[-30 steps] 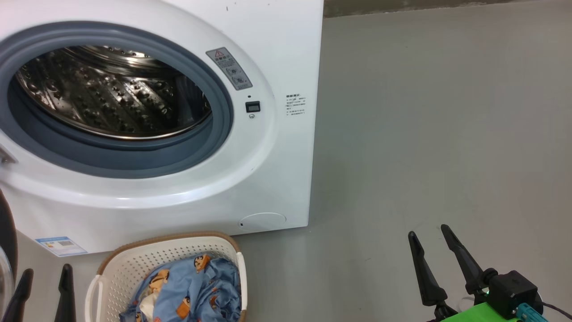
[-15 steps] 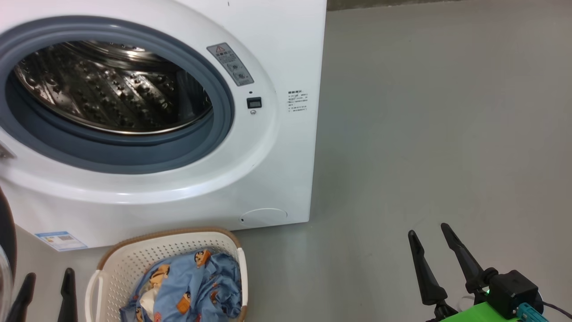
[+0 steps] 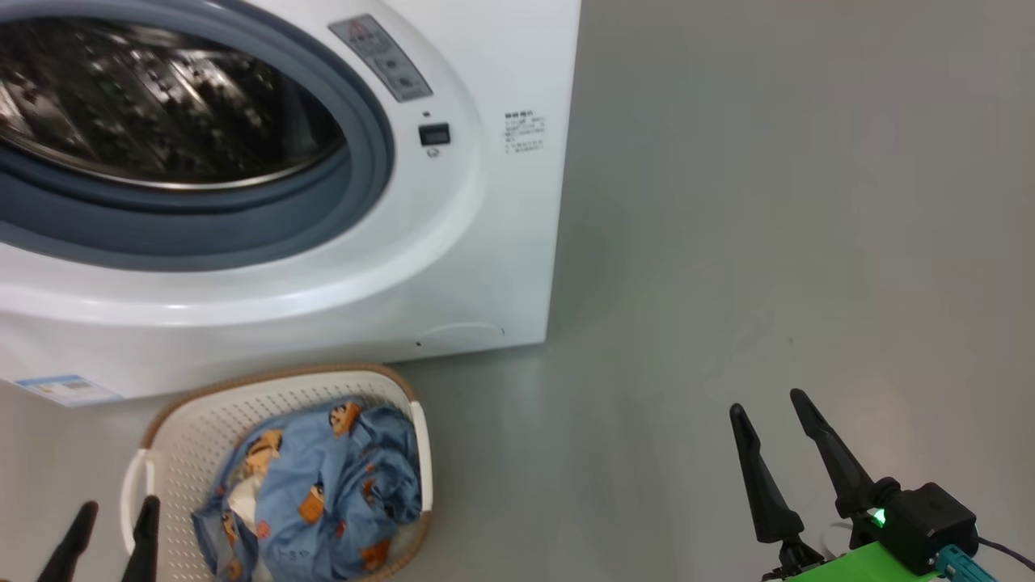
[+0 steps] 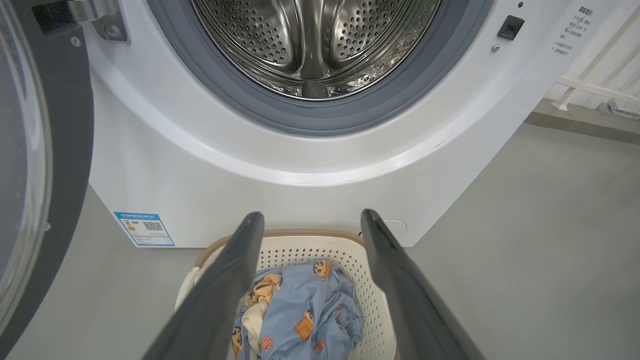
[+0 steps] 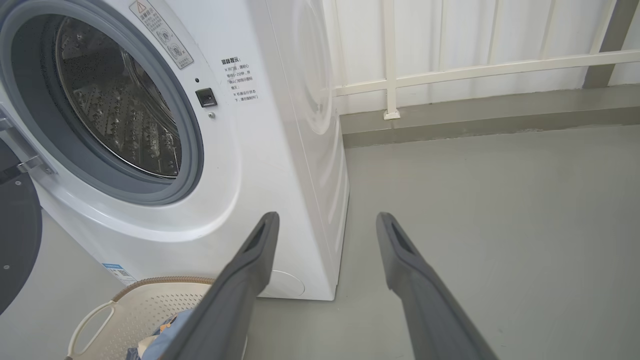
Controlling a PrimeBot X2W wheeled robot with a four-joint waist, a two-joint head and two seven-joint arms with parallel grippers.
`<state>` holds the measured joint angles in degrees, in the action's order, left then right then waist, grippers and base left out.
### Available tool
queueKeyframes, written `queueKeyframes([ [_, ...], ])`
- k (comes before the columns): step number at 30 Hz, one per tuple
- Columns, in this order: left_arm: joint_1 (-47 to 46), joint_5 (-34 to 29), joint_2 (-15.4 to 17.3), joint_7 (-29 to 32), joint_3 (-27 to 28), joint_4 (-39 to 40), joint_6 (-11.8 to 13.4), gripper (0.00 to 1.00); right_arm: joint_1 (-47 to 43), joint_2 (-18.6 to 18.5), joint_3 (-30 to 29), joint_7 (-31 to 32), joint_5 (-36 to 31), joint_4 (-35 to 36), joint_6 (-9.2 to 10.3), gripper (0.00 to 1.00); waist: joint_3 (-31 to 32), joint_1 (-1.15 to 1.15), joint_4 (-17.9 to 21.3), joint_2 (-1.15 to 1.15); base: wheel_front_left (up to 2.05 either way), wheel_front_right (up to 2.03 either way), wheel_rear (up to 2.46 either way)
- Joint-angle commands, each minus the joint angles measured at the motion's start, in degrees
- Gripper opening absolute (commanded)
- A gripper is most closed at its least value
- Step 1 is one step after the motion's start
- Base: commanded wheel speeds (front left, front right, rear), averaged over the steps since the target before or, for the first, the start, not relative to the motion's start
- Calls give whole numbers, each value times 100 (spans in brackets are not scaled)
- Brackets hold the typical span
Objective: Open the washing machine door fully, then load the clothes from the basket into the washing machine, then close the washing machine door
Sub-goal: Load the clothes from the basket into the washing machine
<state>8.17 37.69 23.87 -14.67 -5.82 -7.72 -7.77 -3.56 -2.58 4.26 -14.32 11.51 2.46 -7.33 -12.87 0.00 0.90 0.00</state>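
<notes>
Basket on the floor before the washing machine, door swung out to the left.

In the head view the washing machine (image 3: 453, 267) stands on the floor (image 3: 768, 202) at 10 o'clock, its drum (image 4: 315, 45) mouth facing the robot. The basket (image 3: 242, 408) sits on the floor just before the machine's front, at 7 o'clock, and the clothes (image 3: 315, 485) lie inside it, heaped toward its 4 o'clock side. The washing machine door (image 4: 67, 125) hangs off the machine's left side, at 9 o'clock in the left wrist view. The left hand (image 3: 116, 509) is at 7 o'clock, just left of the basket; the right hand (image 3: 768, 404) is at 5 o'clock, well apart from both.
</notes>
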Motion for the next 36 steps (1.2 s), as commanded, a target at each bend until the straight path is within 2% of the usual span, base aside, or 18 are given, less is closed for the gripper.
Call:
queueKeyframes([
  [1, -289, 139, 262, -33, 154, 19, 28, 100, 66, -30, 182, -68, 79, 202, -16, 100, -430, 0, 203, 0, 0, 0, 0],
  [12, -901, 1051, 1241, -33, -572, -426, 28, 100, 75, -30, 408, -68, 150, 697, -16, 100, -1605, 0, 635, 0, 0, 0, 0],
  [36, -1957, 2274, 2794, -33, -1887, -892, 28, 100, 125, -30, 723, -68, 270, 1435, -16, 100, -3452, 0, 1125, 0, 0, 0, 0],
])
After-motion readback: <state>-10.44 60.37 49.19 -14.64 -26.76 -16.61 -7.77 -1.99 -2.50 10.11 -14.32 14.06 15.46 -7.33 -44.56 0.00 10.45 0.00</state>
